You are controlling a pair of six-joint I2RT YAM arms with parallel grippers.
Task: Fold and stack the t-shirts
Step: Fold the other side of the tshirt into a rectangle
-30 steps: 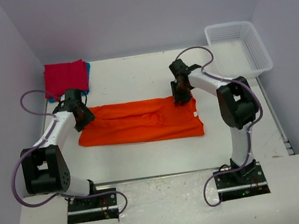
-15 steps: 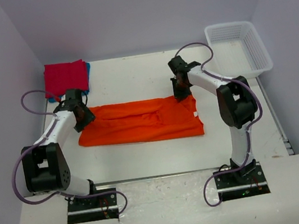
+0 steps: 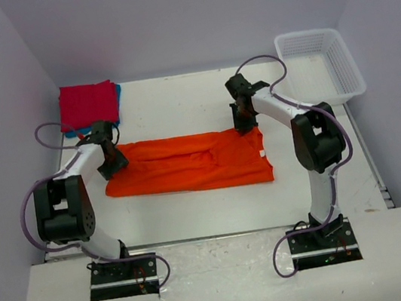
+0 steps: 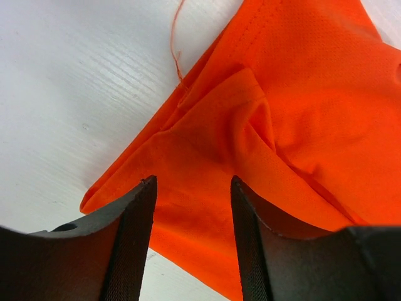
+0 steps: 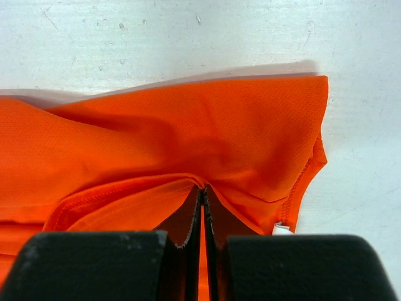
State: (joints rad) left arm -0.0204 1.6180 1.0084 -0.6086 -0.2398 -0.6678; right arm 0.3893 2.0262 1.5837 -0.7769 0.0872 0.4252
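Observation:
The orange t-shirt (image 3: 187, 164) lies as a long flat band across the middle of the table. My right gripper (image 3: 243, 124) is at its far right corner. In the right wrist view this gripper (image 5: 202, 192) is shut on a pinched fold of the orange cloth (image 5: 188, 132). My left gripper (image 3: 115, 162) hovers over the shirt's left end. In the left wrist view it (image 4: 193, 182) is open, with orange cloth (image 4: 301, 94) beneath and between the fingers. A folded red t-shirt (image 3: 88, 103) lies at the back left on a blue one (image 3: 117, 93), of which only an edge shows.
A white mesh basket (image 3: 356, 72) stands at the back right corner. Walls close in the table on the left, back and right. A loose orange thread (image 4: 177, 44) trails from the shirt's left corner onto the white table.
My right gripper has shut on the shirt's far right edge and drawn slightly towards the back. My left gripper stays open and has shifted slightly over the shirt's left end.

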